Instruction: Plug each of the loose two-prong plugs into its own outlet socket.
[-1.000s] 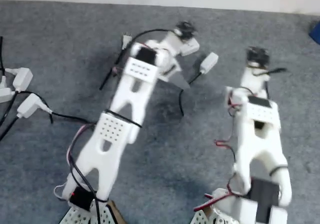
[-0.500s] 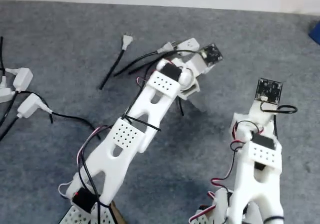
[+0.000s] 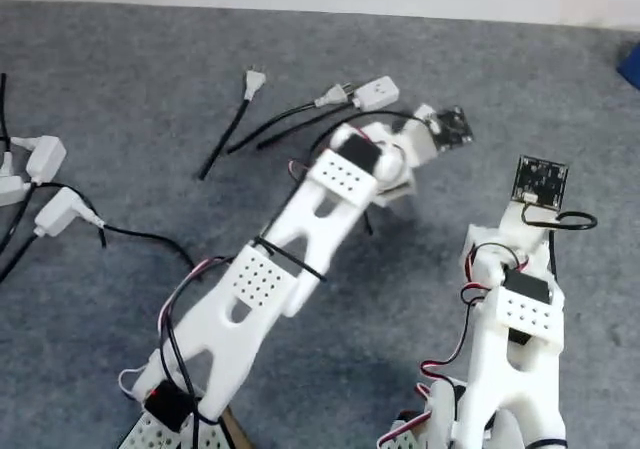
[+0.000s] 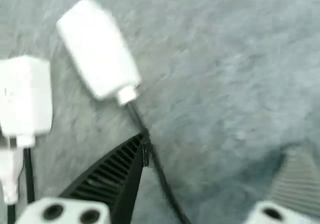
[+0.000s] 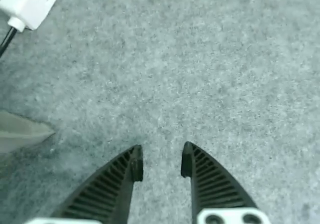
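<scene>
Found left pincer [image 4: 215, 151] spread wide, gripping nothing. Noted a black cord [image 4: 150, 156] passing between the jaws, close beside the dark finger [image 4: 120, 179]; unable to confirm contact. Traced that cord up to a white socket [image 4: 97, 54] lying flat on the grey table [image 4: 225, 59], just beyond the fingertips. Logged a second socket [image 4: 25, 97] just beside the first, with a white plug [image 4: 9, 181] butted end-on against it; unable to confirm full seating. Found right pincer [image 5: 161, 159] parted by a narrow gap, gripping nothing, poised over bare table. Logged a white socket end [image 5: 30, 2] on a black lead, well clear of those tips; unable to match it to either block. From above, placed left arm [image 3: 300, 239] stretched diagonally across the table, wrist just beside the paired socket and plug. Placed right arm [image 3: 520, 309] alongside, nearer the front edge. Recorded one loose plug [image 3: 253, 81] on a black lead toward the far side, prongs pointing away, well apart from both pincers and from the sockets. Recorded far cord block [image 3: 45, 157] and near cord block [image 3: 62, 209] by the table's left edge, well apart from everything else.
</scene>
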`<state>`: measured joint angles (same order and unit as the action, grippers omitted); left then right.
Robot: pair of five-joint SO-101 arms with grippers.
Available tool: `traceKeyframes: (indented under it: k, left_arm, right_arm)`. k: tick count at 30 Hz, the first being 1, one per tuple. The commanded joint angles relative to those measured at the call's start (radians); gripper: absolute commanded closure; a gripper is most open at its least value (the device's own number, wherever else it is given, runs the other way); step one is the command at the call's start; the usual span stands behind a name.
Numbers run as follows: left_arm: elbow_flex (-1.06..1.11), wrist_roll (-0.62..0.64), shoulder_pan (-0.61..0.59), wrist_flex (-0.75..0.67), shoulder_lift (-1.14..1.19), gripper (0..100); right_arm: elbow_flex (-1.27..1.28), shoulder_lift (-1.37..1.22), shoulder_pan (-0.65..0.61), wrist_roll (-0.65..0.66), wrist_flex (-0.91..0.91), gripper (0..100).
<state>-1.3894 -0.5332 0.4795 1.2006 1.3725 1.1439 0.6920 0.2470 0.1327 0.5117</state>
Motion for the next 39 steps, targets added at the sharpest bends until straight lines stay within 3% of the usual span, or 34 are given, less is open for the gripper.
traceKeyframes:
  k: [1,9,16,25,33,39]
  left_arm:
    - [-0.005,-0.014,-0.001,-0.009,0.01,99]
    - [-0.008,-0.012,-0.022,0.058,0.008,99]
    - [-0.173,-0.006,-0.122,0.098,0.01,98]
    - [-0.182,0.041,-0.177,0.133,0.019,65]
    - [-0.085,0.037,-0.18,0.127,0.018,72]
    - [-0.074,0.037,-0.202,0.133,0.018,85]
  right_arm:
    - [-0.004,0.002,0.01,0.029,-0.027,86.4]
    - [-0.004,0.002,0.01,0.031,-0.027,86.4]
    - [-0.004,0.002,0.01,0.031,-0.024,86.4]
    - [-0.004,0.002,0.01,0.031,-0.024,86.4]
    - [-0.002,0.002,0.01,0.031,-0.022,86.4]
    - [0.01,0.002,0.01,0.031,-0.022,86.4]
